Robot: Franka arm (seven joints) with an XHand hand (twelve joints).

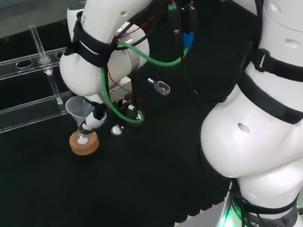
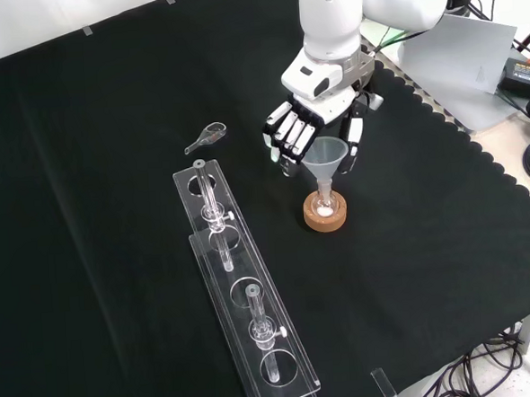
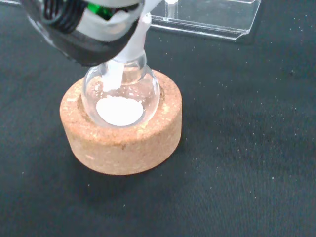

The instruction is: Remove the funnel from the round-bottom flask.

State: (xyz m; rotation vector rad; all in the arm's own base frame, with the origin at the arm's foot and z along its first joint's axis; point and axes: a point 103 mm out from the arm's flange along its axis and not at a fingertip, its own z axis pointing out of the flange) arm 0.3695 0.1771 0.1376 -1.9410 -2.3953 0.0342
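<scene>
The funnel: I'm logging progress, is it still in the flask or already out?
Still in. The funnel stands upright with its stem down the neck of the flask on the cork ring; the hand is around it.

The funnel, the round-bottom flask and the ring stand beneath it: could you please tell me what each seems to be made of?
The funnel looks like clear plastic or glass with a faintly cloudy cone; the look leaves it open. The round-bottom flask seems to be clear glass: glossy, with the white powder visible through its wall. The ring stand looks like cork, tan, speckled and matte.
</scene>
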